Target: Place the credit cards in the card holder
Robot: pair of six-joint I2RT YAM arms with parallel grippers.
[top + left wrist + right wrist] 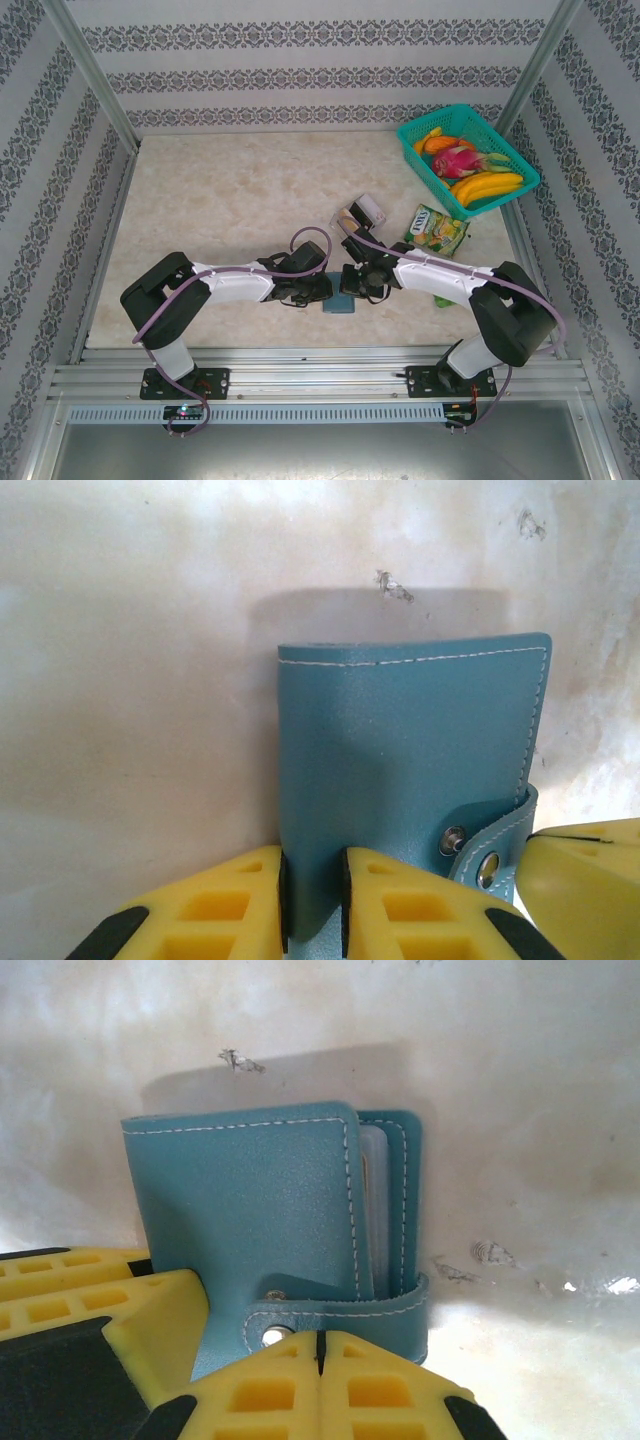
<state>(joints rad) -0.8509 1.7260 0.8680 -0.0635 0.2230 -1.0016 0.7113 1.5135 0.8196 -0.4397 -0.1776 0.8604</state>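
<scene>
Two arms meet at the beige table's (220,200) near middle from above, left gripper (322,290) and right gripper (358,284) flanking a teal-blue leather-like folding wallet (340,304). Left wrist: the left gripper (313,905) pinches the wallet's (410,740) edge. Right wrist: the right gripper (320,1385), pressed closed, sits against the wallet's strap (350,1312).

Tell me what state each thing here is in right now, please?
Card holder: folded, strap looks unsnapped.
Left gripper: shut on card holder.
Right gripper: shut, by the strap.
Credit cards: inside the card holder.
Basket: holding fruit.
</scene>
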